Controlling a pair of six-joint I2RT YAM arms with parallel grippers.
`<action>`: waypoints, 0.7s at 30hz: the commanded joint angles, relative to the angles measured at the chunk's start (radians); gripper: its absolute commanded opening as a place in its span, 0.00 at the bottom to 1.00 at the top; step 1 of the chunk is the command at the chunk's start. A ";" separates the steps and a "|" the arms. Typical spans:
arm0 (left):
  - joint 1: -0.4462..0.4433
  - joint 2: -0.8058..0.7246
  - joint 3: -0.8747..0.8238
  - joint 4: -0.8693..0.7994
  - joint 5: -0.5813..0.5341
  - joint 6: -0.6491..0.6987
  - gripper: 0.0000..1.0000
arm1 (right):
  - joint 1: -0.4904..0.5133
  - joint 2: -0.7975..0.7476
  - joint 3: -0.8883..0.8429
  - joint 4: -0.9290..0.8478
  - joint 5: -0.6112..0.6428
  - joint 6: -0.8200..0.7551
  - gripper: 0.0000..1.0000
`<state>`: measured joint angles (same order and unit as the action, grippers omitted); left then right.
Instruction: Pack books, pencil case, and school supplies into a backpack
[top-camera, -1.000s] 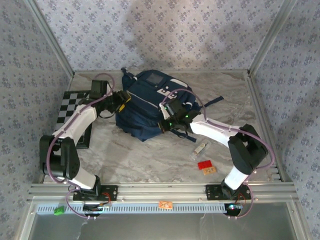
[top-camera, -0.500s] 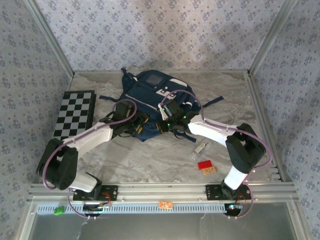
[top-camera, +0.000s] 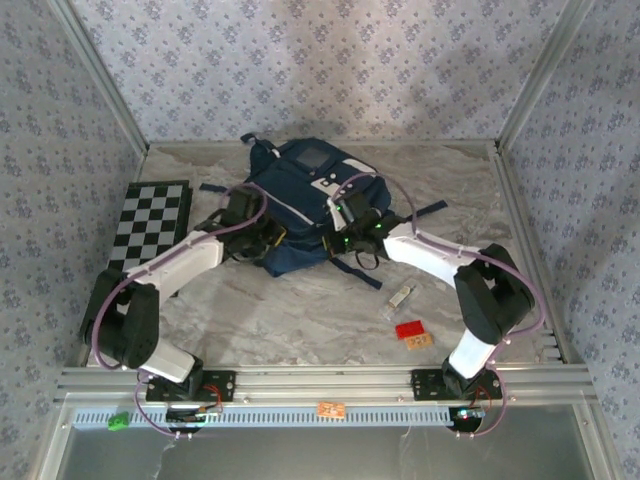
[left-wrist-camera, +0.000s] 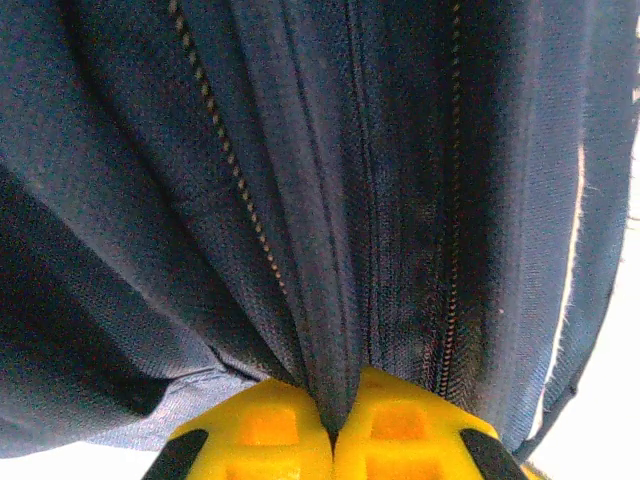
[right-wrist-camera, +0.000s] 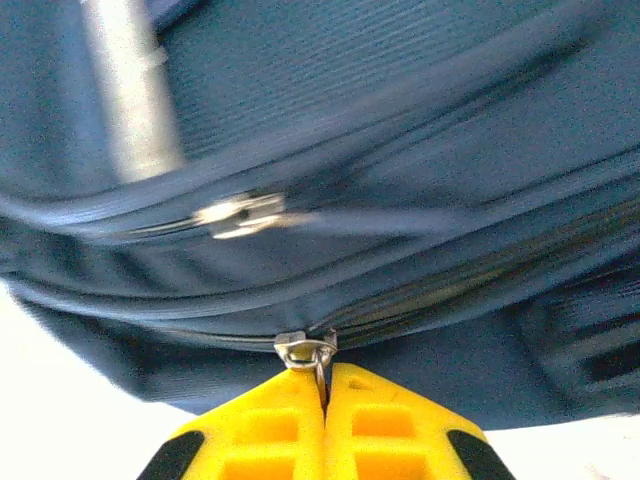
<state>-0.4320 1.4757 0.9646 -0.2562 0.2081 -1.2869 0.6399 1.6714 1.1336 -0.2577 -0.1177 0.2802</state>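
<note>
Backpack (top-camera: 300, 185) is lying at the far middle of the table (top-camera: 300, 310), and you are gripping it from both sides. Your left gripper (left-wrist-camera: 335, 425) is pinching a fold of its navy fabric. Your right gripper (right-wrist-camera: 325, 400) is clamping the metal zipper pull (right-wrist-camera: 308, 352). The school supplies (top-camera: 401, 297) are sitting apart, near right.

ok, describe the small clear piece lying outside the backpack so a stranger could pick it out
From the navy backpack in the middle of the marble table, move toward the near right corner. There lies a clear-whitish oblong item, slanted. Its neighbours, a red piece and a tan piece, are coloured and squat; it alone is pale and elongated.
</note>
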 joint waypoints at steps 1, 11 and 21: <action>0.149 -0.055 0.050 -0.120 0.018 0.213 0.00 | -0.125 -0.020 -0.005 -0.158 0.076 -0.046 0.00; 0.188 0.016 0.134 -0.160 0.137 0.379 0.09 | -0.114 -0.059 0.104 -0.167 -0.132 0.006 0.42; 0.060 -0.131 0.112 -0.305 -0.086 0.369 0.41 | -0.162 0.215 0.373 -0.108 -0.372 0.194 0.57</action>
<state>-0.3340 1.3945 1.0485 -0.4843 0.2321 -0.9306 0.4793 1.8160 1.4479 -0.3443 -0.4229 0.4198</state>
